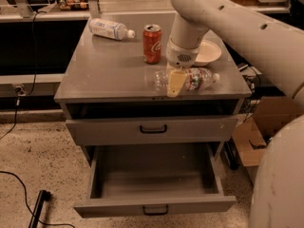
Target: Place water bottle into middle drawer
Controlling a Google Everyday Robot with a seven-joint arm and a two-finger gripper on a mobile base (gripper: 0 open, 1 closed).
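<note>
The water bottle (195, 79) lies on its side near the front edge of the grey cabinet top (109, 70), with its white cap pointing right. My gripper (175, 83) is lowered straight onto the bottle's middle from above, and its pale yellow tip covers part of the clear body. The middle drawer (152, 175) is pulled wide open below, with nothing visible inside. The like drawer above it (152, 129) is slightly open.
A red soda can (152, 43) stands just behind my gripper. A white plate (208, 52) is at the back right and a bottle with a white wrap label (110, 29) at the back left. A cardboard box (259, 137) sits on the floor to the right.
</note>
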